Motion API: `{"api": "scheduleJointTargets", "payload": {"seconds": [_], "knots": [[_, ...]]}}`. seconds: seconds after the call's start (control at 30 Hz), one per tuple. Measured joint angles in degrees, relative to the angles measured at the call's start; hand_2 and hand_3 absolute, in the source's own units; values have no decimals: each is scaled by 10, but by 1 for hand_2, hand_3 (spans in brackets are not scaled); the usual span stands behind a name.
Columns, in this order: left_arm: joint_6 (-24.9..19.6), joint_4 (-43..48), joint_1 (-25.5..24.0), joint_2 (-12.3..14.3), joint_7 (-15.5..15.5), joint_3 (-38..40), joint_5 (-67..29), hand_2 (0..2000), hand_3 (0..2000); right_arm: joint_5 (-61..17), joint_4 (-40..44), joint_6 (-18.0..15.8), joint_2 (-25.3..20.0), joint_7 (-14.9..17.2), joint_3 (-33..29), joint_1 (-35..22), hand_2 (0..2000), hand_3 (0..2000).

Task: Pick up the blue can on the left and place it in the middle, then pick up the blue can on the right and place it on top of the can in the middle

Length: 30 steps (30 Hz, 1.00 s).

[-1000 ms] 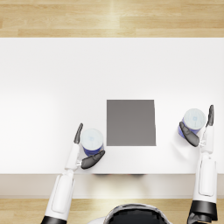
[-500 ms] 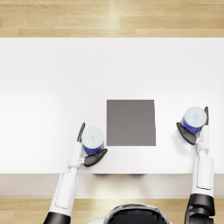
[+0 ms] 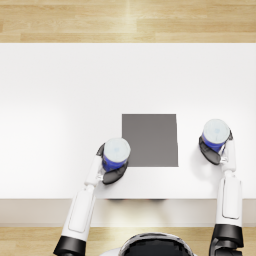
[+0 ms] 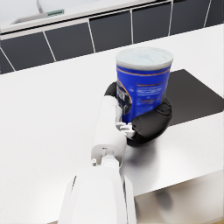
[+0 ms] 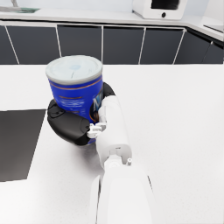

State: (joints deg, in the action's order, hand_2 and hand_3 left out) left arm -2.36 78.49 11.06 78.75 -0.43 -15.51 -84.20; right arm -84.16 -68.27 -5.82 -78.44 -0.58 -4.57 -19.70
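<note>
While each hand grips a can, both flank the mat.

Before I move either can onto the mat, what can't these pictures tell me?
- Left can: label print too blurred to read, left wrist view.
- Whether its base has left the table: the left hand wraps and hides it.
- Right can: base likewise hidden by the right hand.
- Mat: its left side is cut off in the right wrist view.

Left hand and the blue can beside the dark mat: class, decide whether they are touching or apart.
Touching. The left wrist view shows the left hand wrapped around the lower part of the left blue can, dark fingers pressed against its wall on both sides with no gap.
</note>
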Motion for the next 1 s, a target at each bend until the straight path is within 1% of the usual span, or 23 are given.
{"api": "scheduleJointTargets", "payload": {"seconds": [0.1,0.2,0.33,0.4,0.43,0.5,0.6,0.63,0.7,0.73,0.87,0.9,0.93,1.0], "knots": [[-2,-15,41,25,1,-12,0,2000,1520,0,-73,2,-2,-1,22,11,2000,1520],[-2,-50,82,47,2,-27,0,2000,1520,0,-131,0,-5,-3,43,15,2000,1520],[-2,-127,143,78,2,-41,0,2000,1520,0,-181,-4,-9,-4,65,7,2000,1520],[-3,-172,173,93,2,-49,44,2000,1520,0,-198,-7,-12,-4,71,0,2000,1520],[-2,-194,195,80,2,-89,57,2000,1520,0,-204,-8,-13,-4,73,-2,2000,1520],[-3,-230,213,91,1,-93,73,2000,1520,0,-215,-10,-16,-4,76,-6,2000,1520],[-6,-270,225,101,0,-101,84,2000,1520,0,-226,-10,-19,-3,80,-14,2000,1520],[-5,-285,235,91,-1,-134,86,2000,1520,0,-228,-10,-22,-2,84,-21,2000,1520],[-4,-317,242,98,0,-137,88,2000,1520,0,-235,-10,-27,-2,93,-36,2000,1520],[-3,-331,254,93,-3,-161,89,2000,1520,0,-237,-11,-30,-2,99,-44,2000,1520],[-5,-357,270,101,-8,-163,90,2000,1520,0,-242,-11,-39,-3,116,-66,2000,1520],[-8,-359,270,102,-8,-160,91,639,1193,0,-243,-11,-40,-2,119,-68,2000,1520],[-13,-359,270,102,-7,-157,91,0,867,0,-243,-11,-42,-2,122,-70,2000,1520],[-17,-356,267,101,-7,-153,92,0,213,0,-242,-12,-46,-2,130,-77,2000,1520]]}}
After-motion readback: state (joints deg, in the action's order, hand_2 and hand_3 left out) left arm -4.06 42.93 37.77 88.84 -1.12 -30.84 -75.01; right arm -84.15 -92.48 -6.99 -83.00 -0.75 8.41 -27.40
